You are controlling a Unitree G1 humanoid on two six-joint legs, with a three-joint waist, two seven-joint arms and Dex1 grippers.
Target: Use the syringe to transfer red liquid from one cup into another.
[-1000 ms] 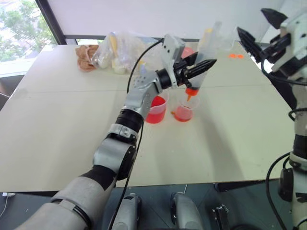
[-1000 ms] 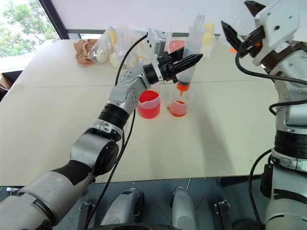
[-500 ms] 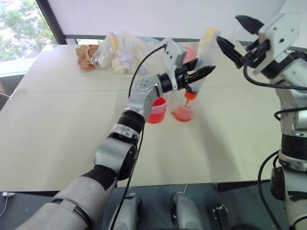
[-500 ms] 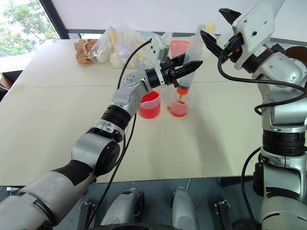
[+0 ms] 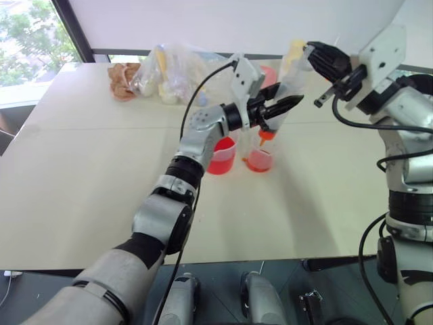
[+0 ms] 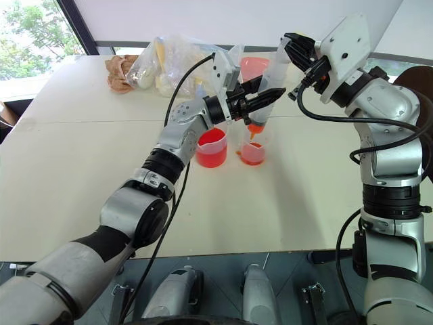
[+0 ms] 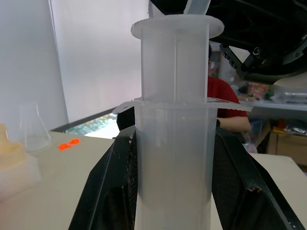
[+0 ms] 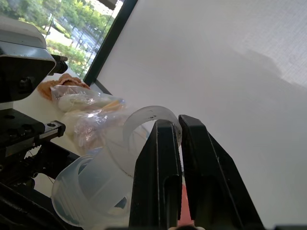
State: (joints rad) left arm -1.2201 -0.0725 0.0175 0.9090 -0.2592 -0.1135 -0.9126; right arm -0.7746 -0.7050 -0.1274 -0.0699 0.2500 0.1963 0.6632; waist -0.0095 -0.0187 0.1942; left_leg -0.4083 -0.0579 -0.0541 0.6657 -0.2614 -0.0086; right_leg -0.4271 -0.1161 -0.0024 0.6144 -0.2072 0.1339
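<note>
My left gripper [image 5: 284, 101] is shut on the barrel of the clear syringe [image 6: 274, 71], holding it tilted with its orange tip just above the smaller cup [image 5: 259, 159]. That cup holds a little red liquid [image 6: 252, 156]. The taller beaker [image 5: 220, 156] stands right beside it, half full of red liquid. My right gripper [image 6: 289, 39] is shut, its fingertips at the plunger's top end. In the right wrist view the shut fingers [image 8: 158, 182] lie against the rim of the plunger's disc [image 8: 144, 120]. The left wrist view has the barrel [image 7: 175, 158] between the two black fingers [image 7: 108, 191].
Clear plastic bags [image 5: 169, 71] with bottles and a brown bundle [image 5: 122, 81] lie at the table's back left. A pink bowl [image 6: 252, 66] stands behind the syringe. A small glass flask [image 7: 33, 129] and orange bits [image 7: 69, 143] sit farther back. The table's front edge [image 5: 270, 257] is near.
My right gripper has swung left to the plunger's top and gone from wide open to shut. The left gripper keeps the syringe over the smaller cup.
</note>
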